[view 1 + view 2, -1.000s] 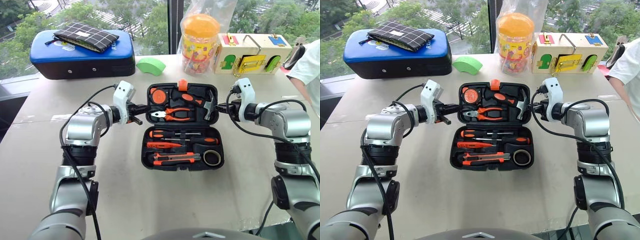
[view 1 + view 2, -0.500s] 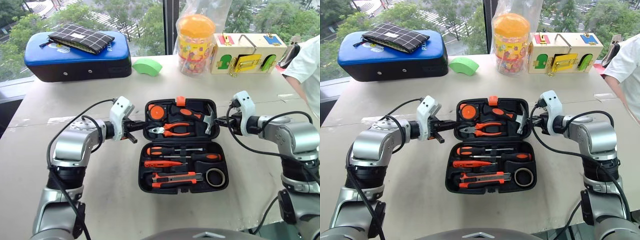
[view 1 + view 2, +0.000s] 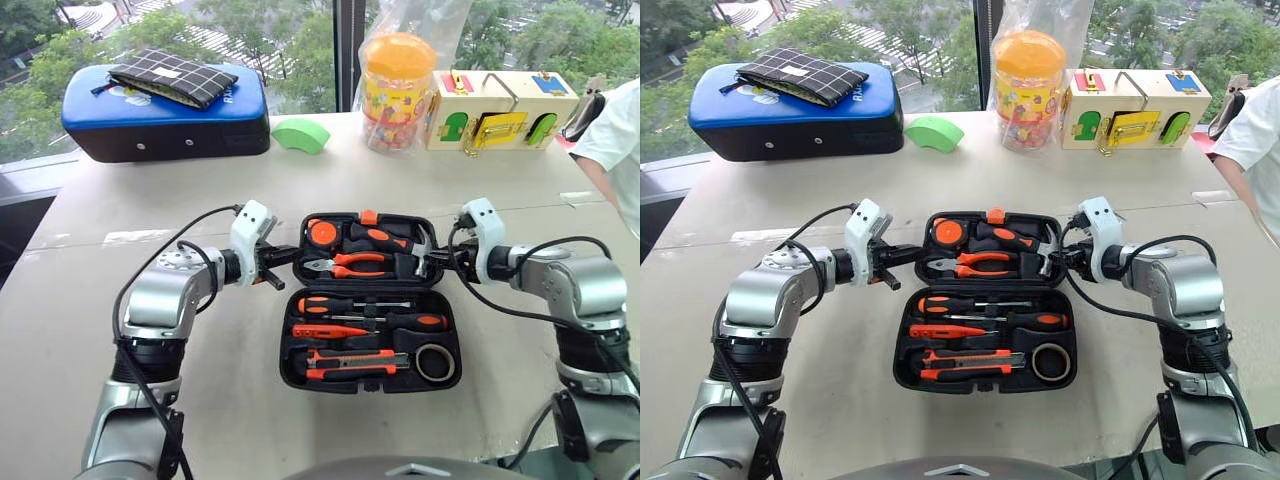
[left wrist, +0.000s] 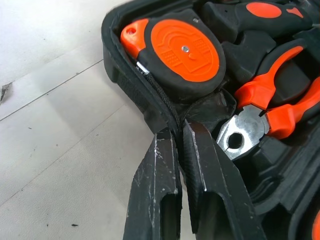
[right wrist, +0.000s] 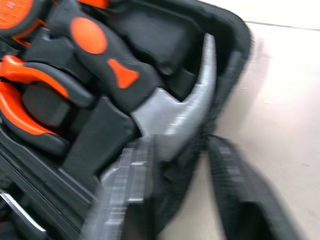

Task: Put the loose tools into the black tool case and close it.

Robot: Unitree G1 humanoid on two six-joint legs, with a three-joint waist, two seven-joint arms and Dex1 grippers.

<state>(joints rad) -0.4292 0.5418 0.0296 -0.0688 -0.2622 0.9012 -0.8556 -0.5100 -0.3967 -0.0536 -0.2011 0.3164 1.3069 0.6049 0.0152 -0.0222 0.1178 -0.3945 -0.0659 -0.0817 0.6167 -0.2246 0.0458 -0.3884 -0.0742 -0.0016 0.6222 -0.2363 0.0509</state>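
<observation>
Black tool case [image 3: 368,300] lies mid-bench [image 3: 90,300], both halves nearer the robot than a second ago — still fully open, with the utility knife [image 3: 356,363], both screwdrivers [image 3: 360,305] and tape roll [image 3: 433,362] already seated in its front half. Left gripper [image 4: 179,145] at the case's left rim is pinched on the lid edge. Right gripper [image 5: 182,155] at the right rim now has its fingers spread astride the wall — likely releasing.

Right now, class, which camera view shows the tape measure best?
The left wrist view: the tape measure appears large, its round orange face and black rim plain. Both eye views show it small in the case lid's corner. The right wrist view catches just an orange sliver at its edge.
</observation>
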